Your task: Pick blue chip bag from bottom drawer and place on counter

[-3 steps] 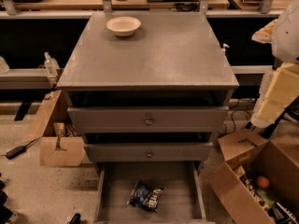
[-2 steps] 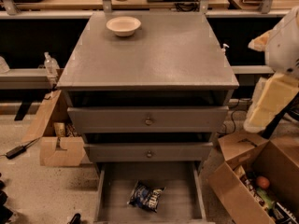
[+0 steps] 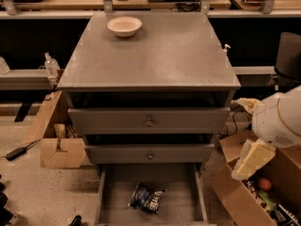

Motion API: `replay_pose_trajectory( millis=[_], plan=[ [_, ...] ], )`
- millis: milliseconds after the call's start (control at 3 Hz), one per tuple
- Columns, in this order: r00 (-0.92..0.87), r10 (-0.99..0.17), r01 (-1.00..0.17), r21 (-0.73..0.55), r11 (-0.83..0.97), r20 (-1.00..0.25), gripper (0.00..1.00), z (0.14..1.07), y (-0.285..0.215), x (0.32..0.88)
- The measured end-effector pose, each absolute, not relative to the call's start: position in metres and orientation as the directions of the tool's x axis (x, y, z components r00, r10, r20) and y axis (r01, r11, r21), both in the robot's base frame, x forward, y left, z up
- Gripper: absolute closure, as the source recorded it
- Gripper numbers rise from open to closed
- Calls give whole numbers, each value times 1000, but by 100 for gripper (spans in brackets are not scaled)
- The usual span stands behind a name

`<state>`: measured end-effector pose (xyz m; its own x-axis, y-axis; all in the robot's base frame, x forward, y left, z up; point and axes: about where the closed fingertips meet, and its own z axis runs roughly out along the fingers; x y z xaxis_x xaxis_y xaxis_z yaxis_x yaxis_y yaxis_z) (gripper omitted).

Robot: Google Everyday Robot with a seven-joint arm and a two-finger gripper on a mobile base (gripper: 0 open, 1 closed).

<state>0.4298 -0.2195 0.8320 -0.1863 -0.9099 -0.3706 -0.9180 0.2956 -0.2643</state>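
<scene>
Blue chip bag (image 3: 147, 197) lies near the middle of the open bottom drawer (image 3: 183, 206), unmoved. End effector (image 3: 251, 159) is lower than 0.7 s ago and now hangs right of the cabinet, over a cardboard box (image 3: 244, 197) that crowds the drawer's right side. Its grip state: open. Cream bowl (image 3: 124, 26) sits on the table (image 3: 155, 60). The bag is below and left of the end effector, well apart.
</scene>
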Motion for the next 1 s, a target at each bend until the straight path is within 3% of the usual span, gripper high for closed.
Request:
replay_pose_trajectory(
  millis=[333, 1000],
  plan=[
    [-180, -873, -895, -294, 337, -454, 0, 788, -219, 445],
    [-163, -866, -864, -355, 356, -472, 0, 789, -218, 466]
  ],
)
